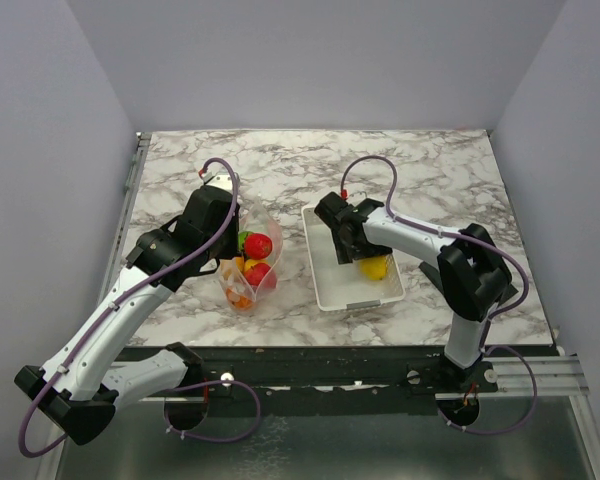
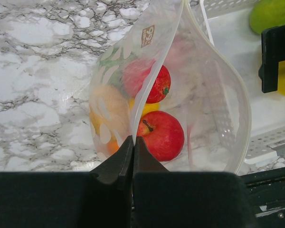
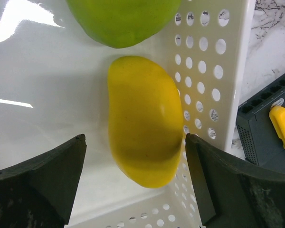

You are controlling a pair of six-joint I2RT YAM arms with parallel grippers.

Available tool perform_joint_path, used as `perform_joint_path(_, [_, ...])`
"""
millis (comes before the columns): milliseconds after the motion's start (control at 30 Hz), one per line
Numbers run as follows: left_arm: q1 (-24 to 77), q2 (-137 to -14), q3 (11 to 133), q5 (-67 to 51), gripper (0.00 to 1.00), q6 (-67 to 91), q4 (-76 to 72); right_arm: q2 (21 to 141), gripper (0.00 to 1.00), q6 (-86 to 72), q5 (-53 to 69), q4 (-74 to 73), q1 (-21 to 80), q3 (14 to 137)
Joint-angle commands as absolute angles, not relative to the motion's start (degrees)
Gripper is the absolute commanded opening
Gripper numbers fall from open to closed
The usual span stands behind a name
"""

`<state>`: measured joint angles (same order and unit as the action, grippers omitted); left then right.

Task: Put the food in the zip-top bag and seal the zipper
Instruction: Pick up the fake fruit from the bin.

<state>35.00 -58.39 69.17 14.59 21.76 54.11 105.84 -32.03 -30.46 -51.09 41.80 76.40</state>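
The zip-top bag (image 1: pixel 248 282) stands open on the marble table, left of the basket. In the left wrist view the bag (image 2: pixel 218 99) holds two red fruits (image 2: pixel 164 135), an orange one (image 2: pixel 107 107) and some yellow and green. My left gripper (image 2: pixel 133 138) is shut on the bag's zipper edge (image 2: pixel 154 71) and holds the mouth open. My right gripper (image 3: pixel 134 142) is open and low in the white basket, its jaws on either side of a yellow fruit (image 3: pixel 145 123). A light green fruit (image 3: pixel 121 19) lies just beyond it.
The white slotted basket (image 1: pixel 327 290) stands at the table's middle right; its perforated wall (image 3: pixel 204 71) is close to my right finger. The right gripper (image 2: pixel 278 57) shows in the left wrist view over the basket. Grey walls enclose the table.
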Motion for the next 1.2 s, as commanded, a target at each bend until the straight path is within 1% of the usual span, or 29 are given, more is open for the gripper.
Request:
perform_joint_path(0, [35.0,-58.3,68.7,15.3,0.0,21.1,53.9,107.1,0.87,-32.1,-31.6,-49.2,41.1,75.6])
perform_joint_path(233, [35.0,-58.6,68.8,15.3,0.0,20.8,53.9,107.9,0.8,-32.0,-32.5,-48.6,40.8,75.0])
perform_joint_path(367, [35.0,-58.7,68.8,15.1,0.0,20.8,53.9,108.4,0.73,-31.8,-33.2,-48.4,40.7,74.8])
perform_joint_path(433, [35.0,-58.9,68.9,15.0,0.0,20.8,53.9,108.5,0.67,-31.6,-32.9,-48.4,40.8,74.9])
perform_joint_path(533, [35.0,-59.0,69.1,15.0,0.0,20.8,53.9,107.8,0.52,-31.4,-32.4,-48.4,40.8,75.0])
perform_joint_path(667, [35.0,-59.1,69.3,14.9,0.0,20.9,53.9,105.1,0.38,-31.3,-31.6,-48.9,40.7,75.4])
perform_joint_path(767, [35.0,-59.3,69.3,14.9,0.0,20.8,53.9,102.2,0.32,-31.2,-30.3,-49.7,40.8,76.0])
perform_joint_path(1067, [35.0,-59.4,69.3,15.0,0.0,20.8,53.5,92.8,0.26,-29.7,-18.9,-50.3,40.8,80.2])
perform_joint_path(1167, [35.0,-59.4,69.3,14.9,0.0,20.9,53.6,89.1,0.26,-29.2,-14.4,-49.1,41.1,81.9])
